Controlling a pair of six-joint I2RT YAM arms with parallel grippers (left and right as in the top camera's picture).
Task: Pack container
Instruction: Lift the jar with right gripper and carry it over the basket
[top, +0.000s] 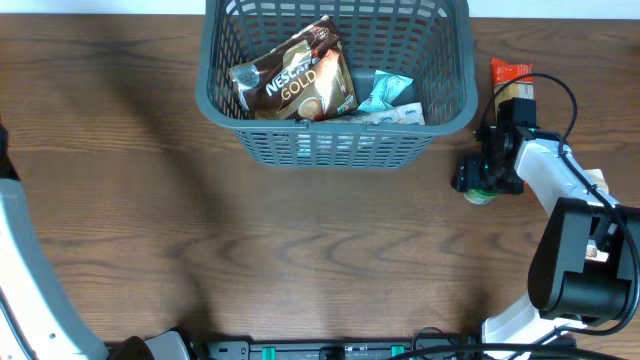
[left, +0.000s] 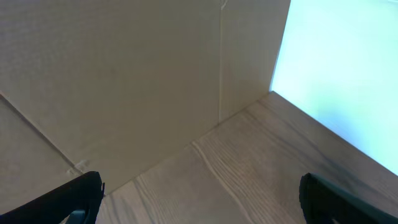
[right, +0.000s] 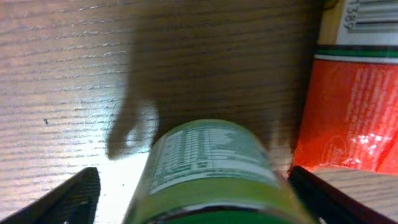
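Observation:
The container, a blue-grey lattice basket (top: 330, 148), stands at the table's far middle. In it lie a brown Nescafe Gold packet (top: 300, 78) and a teal packet (top: 385, 95). My right gripper (top: 487, 175) is low over the table, right of the basket, and open. Its fingers (right: 193, 199) stand on either side of a green-labelled jar (right: 211, 162), with a gap on the left side. The jar's green edge shows under the gripper in the overhead view (top: 480, 196). My left gripper (left: 199, 196) is open and empty, out of the overhead view.
A red and orange packet (top: 511, 72) lies just beyond the right gripper and also shows in the right wrist view (right: 348, 112). The left wrist view faces a beige cardboard wall (left: 124, 81) and a pale wood-grain surface (left: 249, 168).

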